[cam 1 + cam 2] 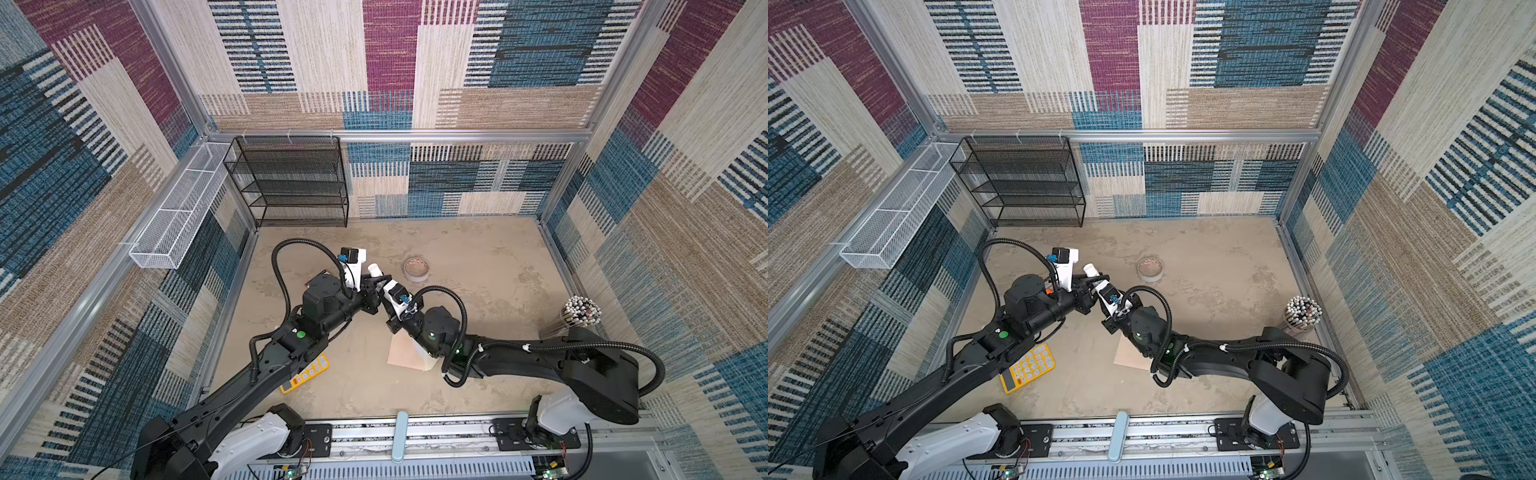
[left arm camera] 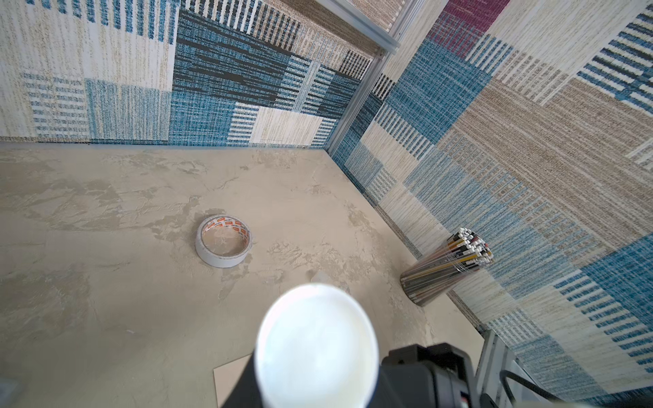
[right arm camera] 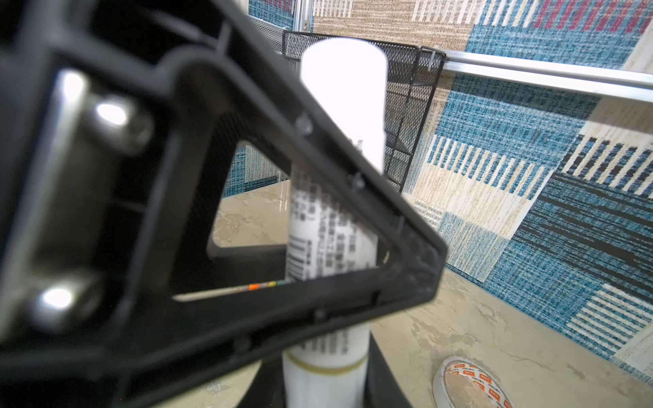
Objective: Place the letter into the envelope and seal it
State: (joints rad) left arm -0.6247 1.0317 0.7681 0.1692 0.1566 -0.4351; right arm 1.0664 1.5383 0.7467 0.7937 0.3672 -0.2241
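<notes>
Jaws of left gripper (image 1: 371,286) were pinched on the middle of a white glue stick (image 1: 375,269), cap end poking out. Right gripper (image 1: 384,286) met it from the other side; in the right wrist view its dark jaws hugged the stick's lower end (image 3: 325,381), looked clamped. Envelope (image 1: 405,353) lay flat on the table (image 1: 478,257), partly under the right arm and apart from both grippers. Tape roll (image 1: 417,269) sat just beyond the stick. Calculator (image 1: 1027,368) lay under the left arm, pencil cup (image 1: 582,311) at the right wall.
</notes>
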